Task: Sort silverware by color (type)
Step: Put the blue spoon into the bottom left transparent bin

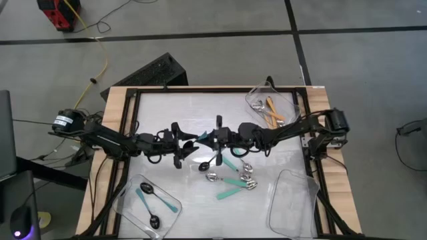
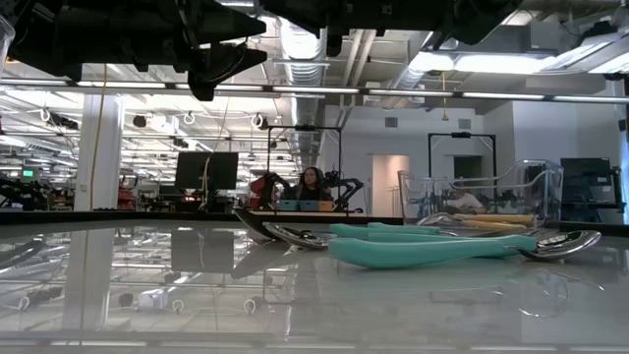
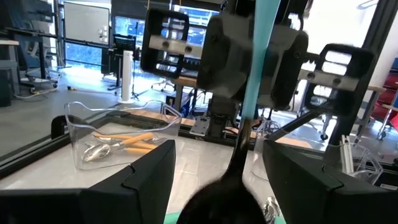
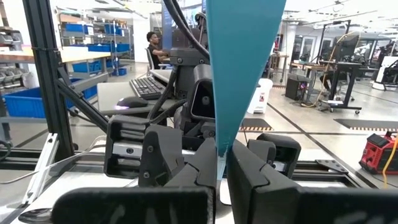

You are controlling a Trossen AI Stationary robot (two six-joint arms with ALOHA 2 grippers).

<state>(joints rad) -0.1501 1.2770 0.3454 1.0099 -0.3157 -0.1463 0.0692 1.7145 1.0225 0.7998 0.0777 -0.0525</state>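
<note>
Both arms meet over the middle of the table. The right gripper (image 1: 212, 139) has its two fingers pressed together on the handle of a blue-handled spoon (image 1: 205, 136). In the right wrist view that handle (image 4: 239, 68) rises as a broad blue strip straight out from between the closed fingers (image 4: 186, 177).

The left gripper (image 1: 188, 141) faces the right one from just across the spoon, fingers partly open. In the left wrist view the spoon's black bowl (image 3: 231, 186) hangs in the gap between the left fingers (image 3: 140, 180), and I cannot tell whether either finger touches it.

On the table just beyond the right gripper, on the side nearer the table's front edge, lies a loose cluster of teal-handled spoons (image 1: 235, 179) with silver bowls, some crossing one another. From table height they lie flat, long teal handles (image 2: 423, 251) with a bowl (image 2: 565, 243) at the end.

Well off from the left gripper, towards its own front corner, a clear tray (image 1: 127, 200) holds two more blue-handled spoons with black bowls (image 1: 148, 197). Behind the right gripper, at the far corner on its side, another clear tray (image 1: 257, 93) holds orange-handled spoons (image 1: 273, 112), also visible past the left fingers (image 3: 124, 142). A third clear tray (image 1: 293, 207) sits at the front corner on the right arm's side.

A seated person (image 2: 312, 185) is in the room behind the table.
</note>
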